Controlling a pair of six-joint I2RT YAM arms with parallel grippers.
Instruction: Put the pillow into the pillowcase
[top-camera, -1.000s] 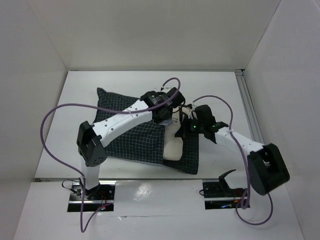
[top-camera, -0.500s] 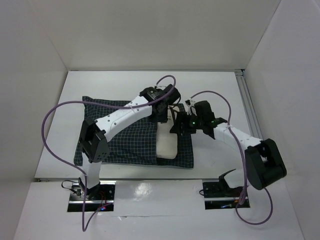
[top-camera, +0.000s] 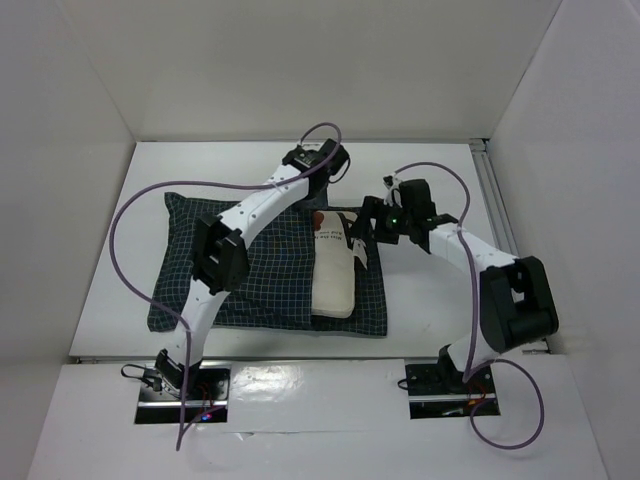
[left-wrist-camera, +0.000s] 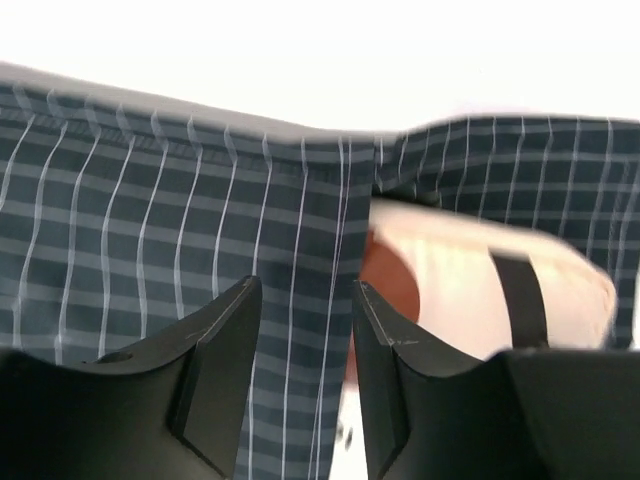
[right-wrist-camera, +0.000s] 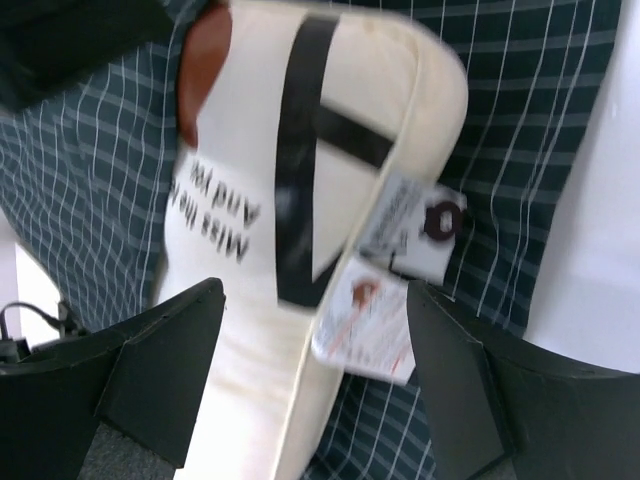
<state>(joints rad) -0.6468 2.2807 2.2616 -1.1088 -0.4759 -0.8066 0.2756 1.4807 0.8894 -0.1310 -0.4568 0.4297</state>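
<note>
Black lettering (right-wrist-camera: 215, 215) runs upside down across the cream pillow (right-wrist-camera: 250, 310) in the right wrist view — "Miss the" and "And" can be made out, the remaining words too blurred. The side tag (right-wrist-camera: 410, 225) and the printed card (right-wrist-camera: 365, 320) below it carry print too small to read.

Pillowcase (top-camera: 250, 285) — matt woven cloth. Pillow (top-camera: 333, 290): soft, smooth cream fabric; its tags (right-wrist-camera: 400, 225) look like glossy paper, though blurred. Left gripper (left-wrist-camera: 305, 290) — matt black plastic.
</note>
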